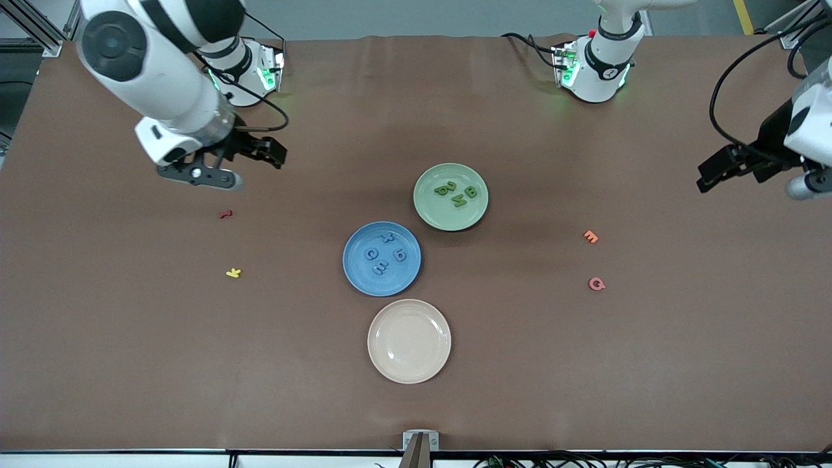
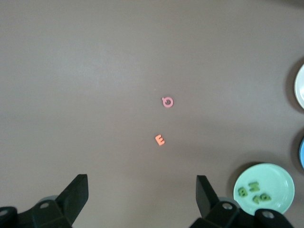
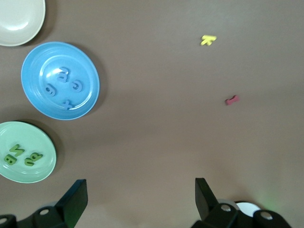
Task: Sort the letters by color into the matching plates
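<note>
Brown table (image 1: 130, 364), sorting apparently finished.
Blue letters (image 1: 383, 255) lie in the blue plate (image 1: 354, 276), green letters (image 1: 456, 192), seemingly four, in the green plate (image 1: 429, 214); left gripper (image 1: 718, 170) and right gripper (image 1: 250, 155) hover empty, jaws apart.

The desk (image 1: 130, 364) is plain matte brown. At its middle sit a pale green plate (image 1: 429, 211) carrying dark green letters (image 1: 457, 192), a medium blue plate (image 1: 364, 279) at its seven o'clock carrying deeper blue letters (image 1: 385, 255), and a cream plate (image 1: 409, 341), unpatterned. Scattered singles: a red letter (image 1: 225, 213), a yellow K (image 1: 233, 273), an orange E (image 1: 590, 236), a pink Q (image 1: 596, 283). Both arms are white with black claws.
</note>
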Controlling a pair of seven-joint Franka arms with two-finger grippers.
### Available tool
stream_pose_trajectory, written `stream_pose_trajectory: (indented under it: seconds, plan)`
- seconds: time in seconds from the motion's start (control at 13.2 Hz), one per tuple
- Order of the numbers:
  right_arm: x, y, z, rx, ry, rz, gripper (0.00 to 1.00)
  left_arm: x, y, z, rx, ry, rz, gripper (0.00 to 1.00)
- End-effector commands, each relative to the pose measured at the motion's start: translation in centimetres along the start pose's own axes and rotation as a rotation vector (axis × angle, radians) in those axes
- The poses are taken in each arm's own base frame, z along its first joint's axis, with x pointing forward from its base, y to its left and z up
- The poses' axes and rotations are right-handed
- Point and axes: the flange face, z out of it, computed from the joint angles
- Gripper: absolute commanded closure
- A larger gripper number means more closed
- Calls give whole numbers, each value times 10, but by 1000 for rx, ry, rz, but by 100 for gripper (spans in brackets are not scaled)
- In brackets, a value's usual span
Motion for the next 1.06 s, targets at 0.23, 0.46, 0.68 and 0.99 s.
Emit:
stream_pose_trajectory:
  seconds: [0.23,0.46,0.68,0.99]
  plan:
    - [25,95,-23,28,23,-83,0,-23,2,-9,-41,-50,30,0]
    - [40,140,-35,43,46,-115,0,-24,1,-8,-44,-62,31,0]
    - [49,173,-51,44,81,-138,0,-20,1,-9,-34,-50,69,0]
    - [53,184,-74,48,132,-118,0,-19,1,-8,-31,-49,49,0]
